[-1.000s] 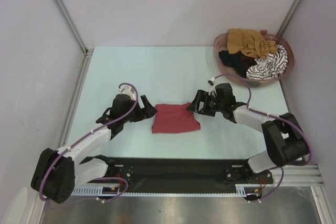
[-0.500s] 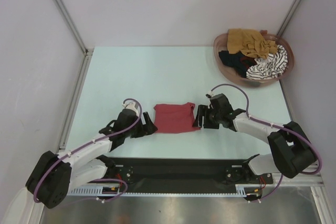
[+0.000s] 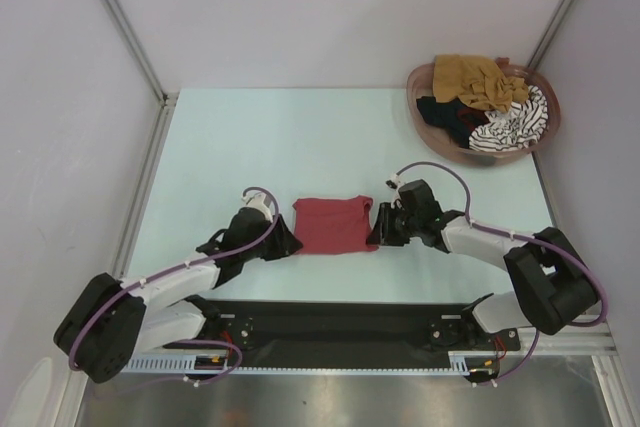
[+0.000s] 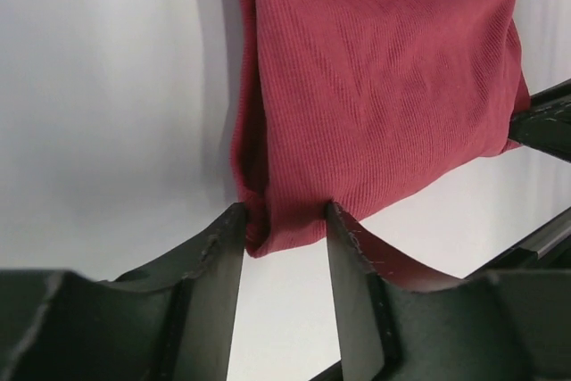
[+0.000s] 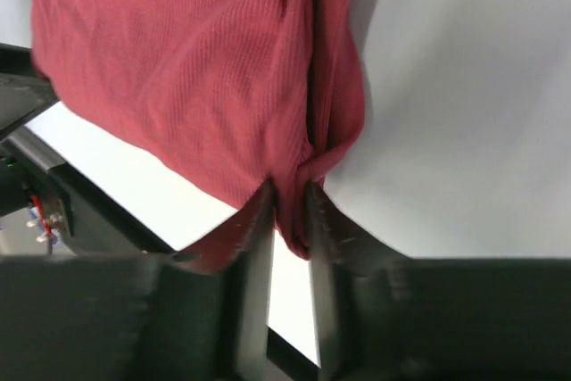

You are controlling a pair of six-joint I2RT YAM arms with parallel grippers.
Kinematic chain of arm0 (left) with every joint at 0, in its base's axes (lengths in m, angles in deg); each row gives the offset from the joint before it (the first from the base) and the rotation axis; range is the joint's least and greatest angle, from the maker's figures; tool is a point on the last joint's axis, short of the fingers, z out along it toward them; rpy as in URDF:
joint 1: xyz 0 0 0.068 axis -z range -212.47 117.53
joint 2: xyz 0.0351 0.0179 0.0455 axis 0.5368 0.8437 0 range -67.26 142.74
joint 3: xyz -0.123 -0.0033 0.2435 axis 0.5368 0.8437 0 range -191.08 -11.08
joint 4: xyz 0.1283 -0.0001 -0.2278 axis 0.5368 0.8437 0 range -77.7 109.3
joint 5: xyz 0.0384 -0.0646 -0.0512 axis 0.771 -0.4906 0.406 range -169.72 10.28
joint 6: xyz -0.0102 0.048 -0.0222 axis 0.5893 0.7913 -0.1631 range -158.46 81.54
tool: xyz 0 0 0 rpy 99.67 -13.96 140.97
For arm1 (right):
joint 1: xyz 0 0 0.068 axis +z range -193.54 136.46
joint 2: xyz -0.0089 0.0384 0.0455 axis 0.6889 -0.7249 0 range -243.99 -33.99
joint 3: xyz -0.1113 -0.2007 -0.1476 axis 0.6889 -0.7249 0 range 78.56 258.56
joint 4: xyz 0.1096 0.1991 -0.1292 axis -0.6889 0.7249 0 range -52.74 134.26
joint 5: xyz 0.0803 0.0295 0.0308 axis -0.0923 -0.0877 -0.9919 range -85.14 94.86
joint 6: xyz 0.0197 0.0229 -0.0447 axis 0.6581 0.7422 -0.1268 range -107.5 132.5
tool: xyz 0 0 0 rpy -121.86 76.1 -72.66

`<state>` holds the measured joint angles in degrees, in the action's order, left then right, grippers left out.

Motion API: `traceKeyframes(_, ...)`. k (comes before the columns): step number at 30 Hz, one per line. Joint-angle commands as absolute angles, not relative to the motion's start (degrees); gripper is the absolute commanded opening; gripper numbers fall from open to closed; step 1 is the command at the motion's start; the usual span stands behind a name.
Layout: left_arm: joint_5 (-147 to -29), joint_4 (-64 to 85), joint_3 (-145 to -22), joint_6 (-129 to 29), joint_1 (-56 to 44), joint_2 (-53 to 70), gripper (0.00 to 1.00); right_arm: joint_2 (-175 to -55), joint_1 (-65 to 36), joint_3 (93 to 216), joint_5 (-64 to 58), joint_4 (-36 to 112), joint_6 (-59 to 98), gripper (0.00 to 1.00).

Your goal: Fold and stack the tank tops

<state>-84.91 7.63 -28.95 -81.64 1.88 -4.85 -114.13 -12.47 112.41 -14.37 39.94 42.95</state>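
A dark red tank top [image 3: 335,225] lies folded into a small rectangle on the table, between my two arms. My left gripper [image 3: 288,244] is low at its near left corner. In the left wrist view that corner [image 4: 284,225] sits between the fingertips of the left gripper [image 4: 284,216]. The jaws stand apart, each tip just touching unsqueezed cloth. My right gripper [image 3: 374,235] is at the near right corner. In the right wrist view the right gripper [image 5: 290,194] pinches a bunched fold of the tank top [image 5: 178,60] in a narrow gap.
A pinkish-brown oval basket [image 3: 414,97] stands at the back right. It holds a mustard-brown garment [image 3: 475,77], a black one [image 3: 445,112] and a black-and-white striped one [image 3: 515,125]. The black base rail [image 3: 330,322] runs along the near table edge.
Both arms have slid toward me along the red tank top's sides to its near corners. Both pairs of jaws have narrowed, and the right pair has closed on the cloth.
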Motion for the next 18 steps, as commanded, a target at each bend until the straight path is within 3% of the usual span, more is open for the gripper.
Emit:
traceKeyframes(1, -87.3, 2.2, -28.3, -81.9, 2.7, -3.0, 0.44, -113.5, -12.1, 110.8, -18.4, 35.1, 44.5, 0.23)
traceKeyframes(2, -87.9, 1.6, -28.2, -81.8, 2.8, -2.7, 0.42, -113.5, -12.1, 110.0, -19.3, 34.7, 45.0, 0.12)
traceKeyframes(5, -89.9, 0.1, -28.1, -82.1, 3.0, -1.0, 0.33, -113.7, -12.2, 108.3, -20.5, 33.1, 47.8, 0.08)
traceKeyframes(10, -89.7, 1.8, -27.6, -84.2, 2.9, 0.2, 0.02, -114.2, -15.9, 103.5, -24.9, 26.2, 53.5, 0.0)
traceKeyframes(18, -89.1, 2.9, -26.5, -85.0, 2.8, 0.2, 0.0, -116.5, -21.6, 99.5, -31.6, 20.7, 54.0, 0.0)
